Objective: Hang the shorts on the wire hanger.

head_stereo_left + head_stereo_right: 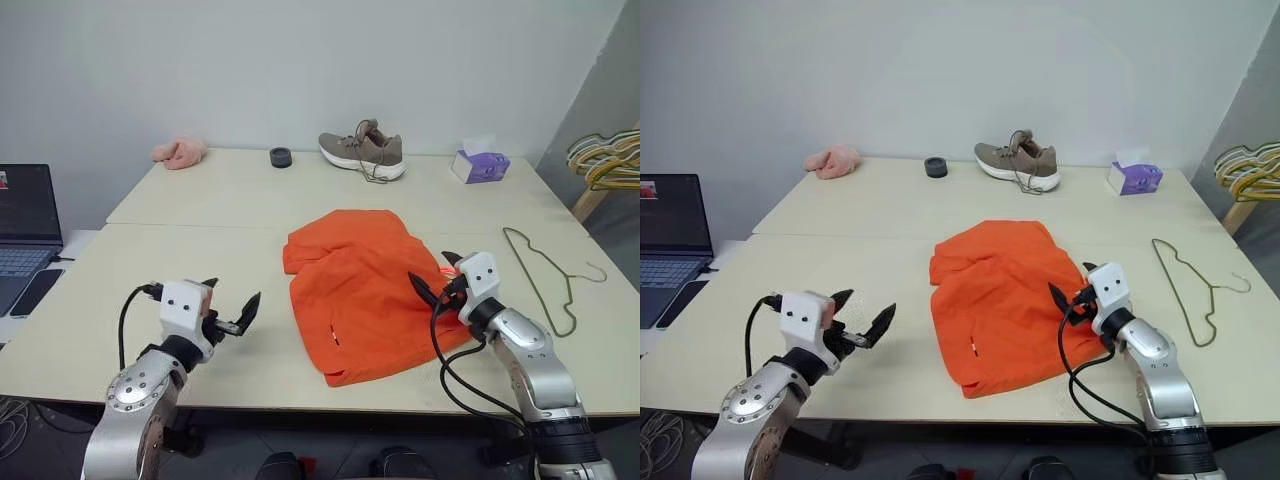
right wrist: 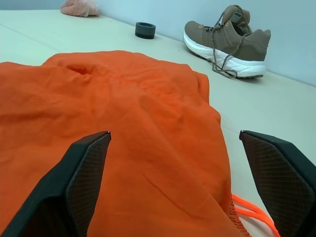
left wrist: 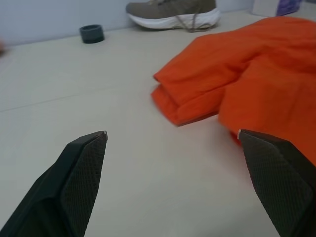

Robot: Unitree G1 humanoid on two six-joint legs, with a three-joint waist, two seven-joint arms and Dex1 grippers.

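Observation:
The bright orange shorts [image 1: 360, 290] lie crumpled flat on the beige table [image 1: 200, 240], near its middle. Their neon drawstring [image 2: 252, 213] pokes out at the edge closest to my right gripper. My right gripper [image 1: 432, 270] hovers open just over the shorts' right edge, with nothing between its fingers. The thin olive wire hanger [image 1: 545, 275] lies flat on the table to the right of the shorts, hook pointing right. My left gripper [image 1: 232, 295] stands open above bare table, a short way left of the shorts, empty.
Along the far edge sit a brown shoe [image 1: 362, 152], a small black ring [image 1: 281, 157], a pink fluffy cloth [image 1: 180, 152] and a purple tissue box [image 1: 479, 164]. A laptop [image 1: 25, 215] and phone [image 1: 35, 292] lie at the left. Bunched hangers [image 1: 605, 155] hang at right.

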